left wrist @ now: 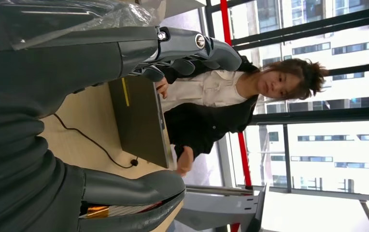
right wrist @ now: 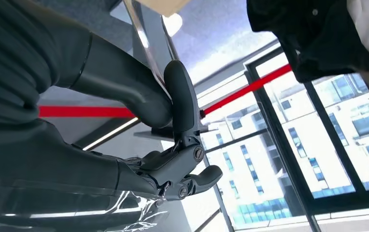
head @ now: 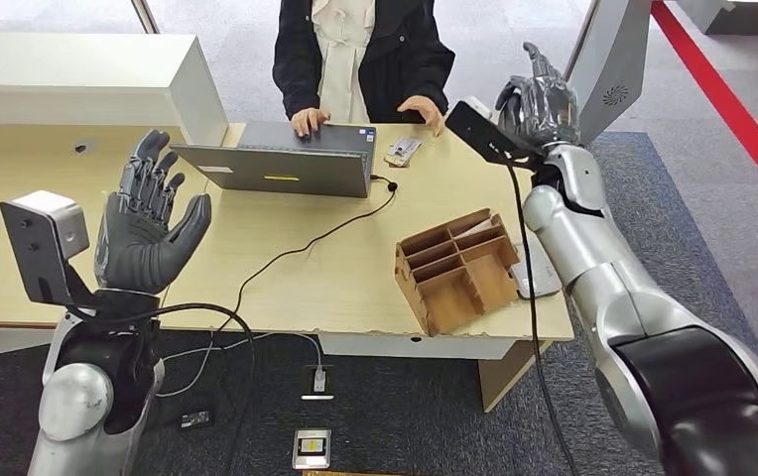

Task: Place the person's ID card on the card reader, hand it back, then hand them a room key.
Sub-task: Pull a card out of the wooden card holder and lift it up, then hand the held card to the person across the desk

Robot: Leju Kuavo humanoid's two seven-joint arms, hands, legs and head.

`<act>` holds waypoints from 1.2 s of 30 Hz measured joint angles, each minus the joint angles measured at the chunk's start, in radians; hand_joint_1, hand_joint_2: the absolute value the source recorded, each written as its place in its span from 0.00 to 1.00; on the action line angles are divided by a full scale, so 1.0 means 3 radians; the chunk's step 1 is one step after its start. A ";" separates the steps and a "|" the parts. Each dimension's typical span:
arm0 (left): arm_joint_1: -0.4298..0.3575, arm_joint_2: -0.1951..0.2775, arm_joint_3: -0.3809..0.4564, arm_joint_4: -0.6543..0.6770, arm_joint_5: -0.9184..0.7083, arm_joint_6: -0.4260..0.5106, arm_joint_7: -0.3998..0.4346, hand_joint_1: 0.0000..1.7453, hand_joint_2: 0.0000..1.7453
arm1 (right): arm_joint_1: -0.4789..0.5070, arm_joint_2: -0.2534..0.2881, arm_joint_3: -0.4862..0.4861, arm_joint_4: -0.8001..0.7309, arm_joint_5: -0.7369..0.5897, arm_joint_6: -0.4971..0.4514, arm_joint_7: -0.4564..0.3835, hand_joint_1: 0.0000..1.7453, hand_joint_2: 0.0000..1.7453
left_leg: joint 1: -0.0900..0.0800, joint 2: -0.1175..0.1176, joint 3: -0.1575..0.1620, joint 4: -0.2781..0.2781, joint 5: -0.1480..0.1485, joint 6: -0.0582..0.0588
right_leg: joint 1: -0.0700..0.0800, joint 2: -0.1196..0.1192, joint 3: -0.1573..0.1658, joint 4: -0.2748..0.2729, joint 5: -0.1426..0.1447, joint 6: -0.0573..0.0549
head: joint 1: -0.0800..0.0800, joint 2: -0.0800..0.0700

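No writing can be read in any view. The small white card (head: pixel 404 150) lying on the pale wooden desk (head: pixel 355 278), just to the right of the grey laptop (head: pixel 281 164), carries coloured print too small to make out. The laptop's lid bears a short yellow strip (head: pixel 281 178) and a pale sticker (head: pixel 214 170), both illegible. A small device on the dark carpet (head: pixel 313 448) shows a screen with no legible characters.

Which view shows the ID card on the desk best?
The head view: the ID card lies flat on the desk between the laptop and the person's hand, unobstructed. Neither wrist view gives any usable sight of the card.
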 joint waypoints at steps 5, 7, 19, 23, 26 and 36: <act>-0.0032 -0.0035 -0.0025 0.0094 0.0007 0.0017 -0.0032 0.00 1.00 | -0.0168 -0.0038 -0.0011 0.0056 0.0040 -0.0007 -0.0010 1.00 1.00 | 0.0000 0.0000 0.0000 0.0000 0.0000 0.0000 | 0.0000 0.0000 0.0000 0.0000 0.0000 0.0000 | 0.0000 0.0000; -0.0043 -0.0044 -0.0040 0.0121 0.0016 0.0010 -0.0040 0.00 1.00 | -0.0207 -0.0048 -0.0010 0.0085 0.0084 0.0025 0.0002 1.00 1.00 | 0.0001 0.0000 0.0000 0.0000 0.0000 0.0000 | 0.0000 0.0000 -0.0001 0.0000 0.0000 0.0000 | 0.0000 0.0000; -0.0191 -0.0136 -0.0153 0.0347 0.0184 -0.0120 -0.0171 0.00 1.00 | -0.0732 0.0012 0.0009 0.0381 0.0371 0.0597 0.0328 1.00 1.00 | 0.0000 0.0001 -0.0002 0.0000 0.0000 0.0000 | 0.0000 0.0001 -0.0001 0.0002 0.0000 0.0000 | 0.0000 0.0000; -0.0218 -0.0160 -0.0165 0.0434 0.0211 -0.0133 -0.0216 0.00 1.00 | -0.0906 0.0076 0.0014 0.0463 0.0440 0.0679 0.0437 1.00 1.00 | 0.0001 0.0000 -0.0002 0.0000 0.0000 0.0000 | 0.0000 0.0001 -0.0002 0.0002 0.0000 0.0000 | 0.0000 0.0000; -0.0221 -0.0167 -0.0166 0.0476 0.0219 -0.0130 -0.0230 0.00 1.00 | -0.0972 0.0125 0.0018 0.0516 0.0471 0.0700 0.0488 1.00 1.00 | 0.0002 0.0000 -0.0002 0.0000 0.0000 0.0000 | 0.0000 0.0001 -0.0001 0.0002 0.0000 0.0000 | 0.0000 0.0000; -0.0182 -0.0167 -0.0162 0.0540 0.0231 -0.0048 -0.0253 0.00 1.00 | -0.0969 0.0206 0.0031 0.0666 0.0514 0.0689 0.0508 1.00 1.00 | 0.0001 -0.0001 -0.0002 0.0000 0.0000 0.0000 | 0.0001 0.0001 0.0000 0.0002 0.0000 0.0000 | 0.0000 0.0000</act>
